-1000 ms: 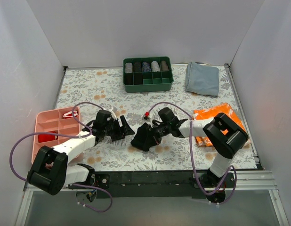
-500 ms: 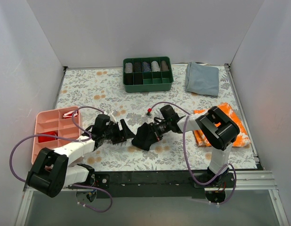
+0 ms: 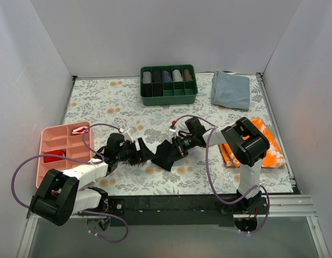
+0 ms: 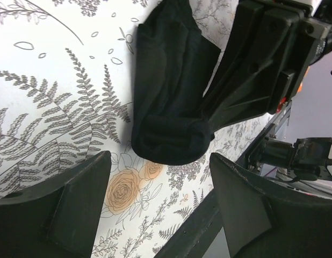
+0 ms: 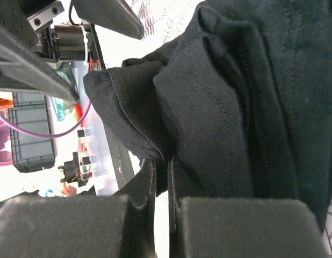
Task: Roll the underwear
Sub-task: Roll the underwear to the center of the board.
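The black underwear lies bunched and partly rolled on the floral table mat, near the middle front. My right gripper is shut on a fold of its right edge; in the right wrist view the two pads pinch the black fabric at the gripper. My left gripper is open and empty just left of the bundle. In the left wrist view its gripper straddles the near rolled end of the underwear, apart from it, and the right gripper shows behind.
A green divided box with rolled items stands at the back. A grey-blue folded cloth lies back right. An orange-and-white cloth lies right. A pink tray sits left. White walls enclose the table.
My left gripper has barely moved, still beside the underwear. My right gripper has shifted slightly back, still holding the fabric, and the bundle has lifted a little toward it.
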Robot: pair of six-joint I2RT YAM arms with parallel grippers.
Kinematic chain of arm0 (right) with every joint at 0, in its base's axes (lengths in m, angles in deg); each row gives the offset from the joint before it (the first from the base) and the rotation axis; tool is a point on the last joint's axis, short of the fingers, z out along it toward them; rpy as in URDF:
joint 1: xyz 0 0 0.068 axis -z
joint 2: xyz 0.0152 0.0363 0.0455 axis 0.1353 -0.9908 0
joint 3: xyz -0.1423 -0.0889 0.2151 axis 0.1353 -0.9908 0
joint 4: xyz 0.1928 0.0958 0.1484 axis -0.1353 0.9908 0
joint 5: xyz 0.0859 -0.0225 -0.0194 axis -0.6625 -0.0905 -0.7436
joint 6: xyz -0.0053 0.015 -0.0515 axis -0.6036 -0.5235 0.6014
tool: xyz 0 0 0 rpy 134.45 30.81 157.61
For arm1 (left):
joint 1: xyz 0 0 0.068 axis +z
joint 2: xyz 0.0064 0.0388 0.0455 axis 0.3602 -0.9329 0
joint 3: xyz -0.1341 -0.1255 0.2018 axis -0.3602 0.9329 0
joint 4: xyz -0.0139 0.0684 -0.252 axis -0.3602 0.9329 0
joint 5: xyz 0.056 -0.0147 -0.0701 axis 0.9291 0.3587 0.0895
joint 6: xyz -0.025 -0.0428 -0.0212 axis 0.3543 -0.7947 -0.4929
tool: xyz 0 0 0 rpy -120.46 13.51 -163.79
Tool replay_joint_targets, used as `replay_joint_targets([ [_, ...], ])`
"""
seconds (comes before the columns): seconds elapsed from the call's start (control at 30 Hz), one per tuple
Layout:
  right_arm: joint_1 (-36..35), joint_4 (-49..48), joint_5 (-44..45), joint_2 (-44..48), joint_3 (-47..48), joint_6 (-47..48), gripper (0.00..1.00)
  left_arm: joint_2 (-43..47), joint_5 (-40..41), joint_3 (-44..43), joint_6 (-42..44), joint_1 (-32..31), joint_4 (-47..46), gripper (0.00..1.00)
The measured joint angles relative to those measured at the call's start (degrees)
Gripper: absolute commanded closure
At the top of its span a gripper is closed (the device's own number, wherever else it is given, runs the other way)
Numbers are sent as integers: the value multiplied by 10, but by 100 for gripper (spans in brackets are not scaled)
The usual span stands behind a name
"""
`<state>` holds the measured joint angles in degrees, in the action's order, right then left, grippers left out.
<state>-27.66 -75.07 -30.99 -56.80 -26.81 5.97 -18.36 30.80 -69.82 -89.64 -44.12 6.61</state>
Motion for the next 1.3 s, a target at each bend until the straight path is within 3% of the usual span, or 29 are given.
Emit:
replay_joint_targets([
  [0.23, 1, 25, 6, -2, 13, 4, 99, -23, -29, 10, -8, -3, -58, 27],
  [0.7, 1, 50, 12, -2, 24, 14, 99, -106, -32, -2, -37, -35, -120, 37],
  [0.9, 1, 64, 13, -2, 29, 28, 99, -121, -16, -2, -50, -38, -135, 52],
  [1.03, 1, 69, 15, -2, 32, 38, 99, -134, -2, -2, -61, -38, -144, 67],
  [1.17, 1, 70, 16, -2, 32, 47, 92, -147, 3, -2, -70, -38, -156, 78],
  [1.3, 1, 77, 29, 8, 31, 54, 85, -148, 6, -2, -73, -38, -160, 82],
])
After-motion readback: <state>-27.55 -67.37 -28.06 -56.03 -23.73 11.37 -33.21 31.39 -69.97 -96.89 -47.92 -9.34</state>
